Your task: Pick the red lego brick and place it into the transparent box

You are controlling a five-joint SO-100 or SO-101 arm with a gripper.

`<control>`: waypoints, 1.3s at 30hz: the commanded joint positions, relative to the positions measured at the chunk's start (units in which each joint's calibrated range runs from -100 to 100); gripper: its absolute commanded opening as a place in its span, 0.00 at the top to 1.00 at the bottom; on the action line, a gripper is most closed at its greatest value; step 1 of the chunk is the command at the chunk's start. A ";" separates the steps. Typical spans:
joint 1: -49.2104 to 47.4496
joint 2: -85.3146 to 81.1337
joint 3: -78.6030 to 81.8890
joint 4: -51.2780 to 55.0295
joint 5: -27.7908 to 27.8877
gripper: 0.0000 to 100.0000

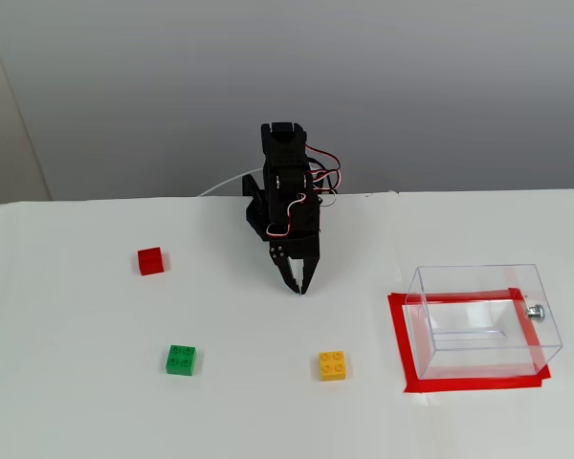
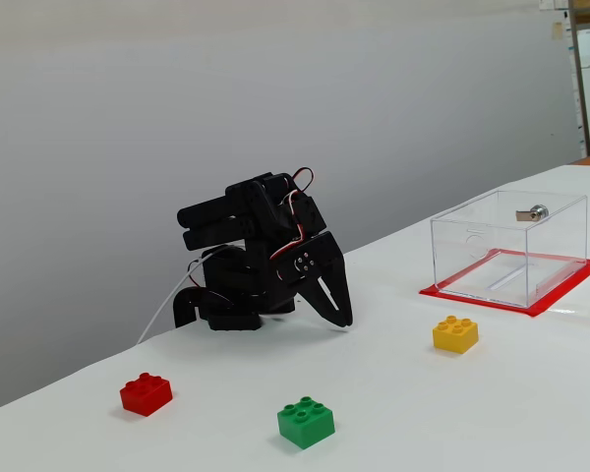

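Observation:
The red lego brick (image 1: 151, 260) lies on the white table at the left; it also shows in the other fixed view (image 2: 146, 393). The transparent box (image 1: 483, 320) stands at the right inside a red tape rectangle, empty, with a silver knob on one side; it also shows in the other fixed view (image 2: 507, 246). My black gripper (image 1: 300, 284) hangs folded near the arm's base, its tips pointing down at the table, shut and empty, in both fixed views (image 2: 344, 322). It is well to the right of the red brick and left of the box.
A green studded brick (image 1: 181, 360) and a yellow studded brick (image 1: 332, 365) lie nearer the front of the table. The red tape rectangle (image 1: 402, 344) frames the box. The table's back edge meets a grey wall.

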 commanded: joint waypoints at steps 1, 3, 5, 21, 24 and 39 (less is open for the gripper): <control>0.38 -0.42 -1.33 0.29 -0.07 0.99; 0.38 -0.42 -1.33 0.29 -0.07 0.99; 0.38 -0.42 -1.33 0.29 -0.07 0.99; 0.16 -0.42 -1.33 0.29 0.09 0.99; 0.23 -0.42 -1.33 0.29 -0.02 0.99; 0.82 0.51 -1.52 -1.97 -0.02 0.99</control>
